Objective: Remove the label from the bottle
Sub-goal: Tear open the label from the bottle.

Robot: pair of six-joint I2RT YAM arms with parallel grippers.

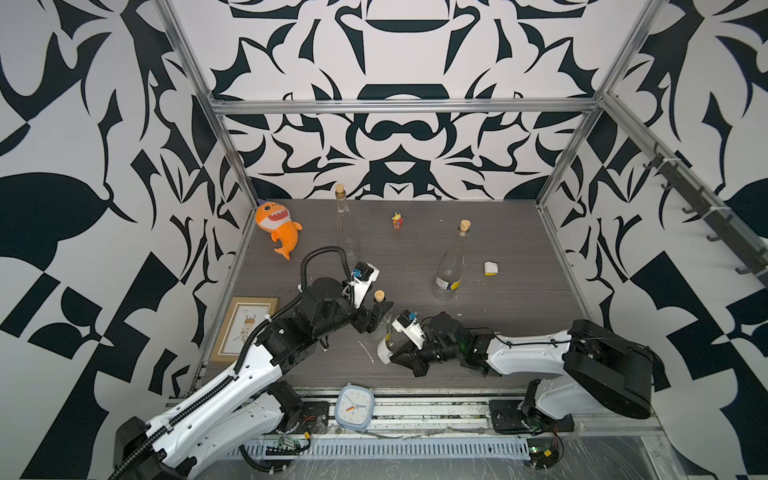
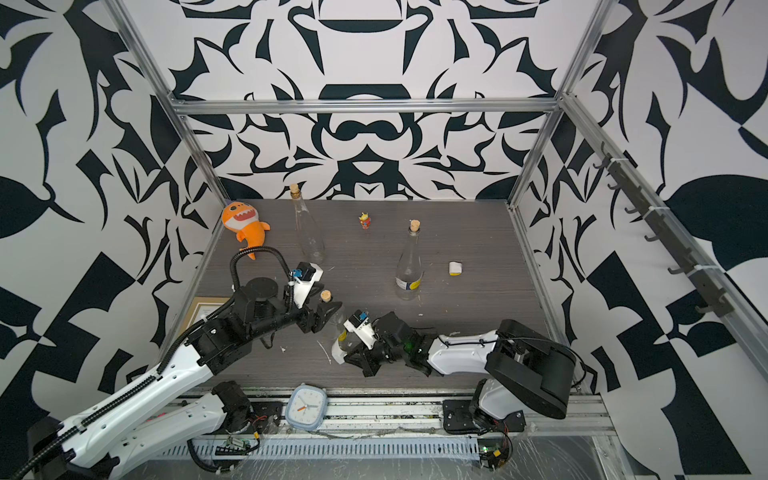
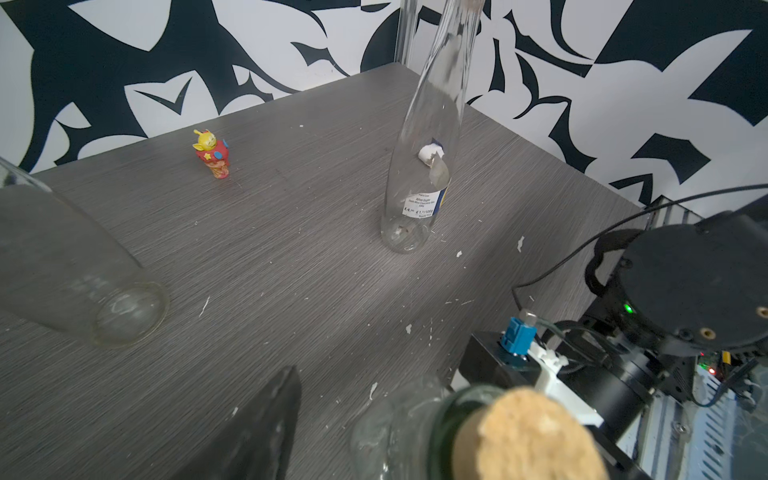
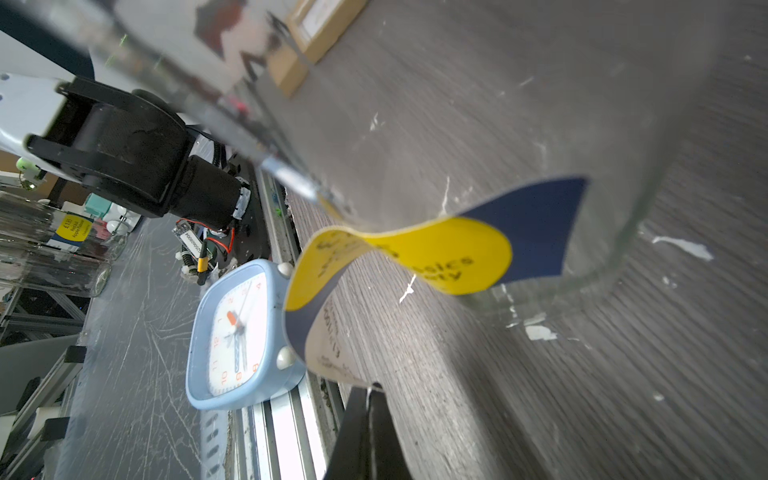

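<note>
The cork (image 3: 528,432) sits right under your left wrist camera, plugging the bottle (image 3: 395,432) near the front middle of the table (image 1: 519,257). Your left gripper (image 1: 376,316) straddles the neck with its jaws parted. The one finger (image 3: 257,428) you can see stands clear of the glass. Your right gripper (image 4: 370,395) is pinched tight on the free end of the label (image 4: 415,249), whose blue end clings to the bottle's lower wall.
</note>
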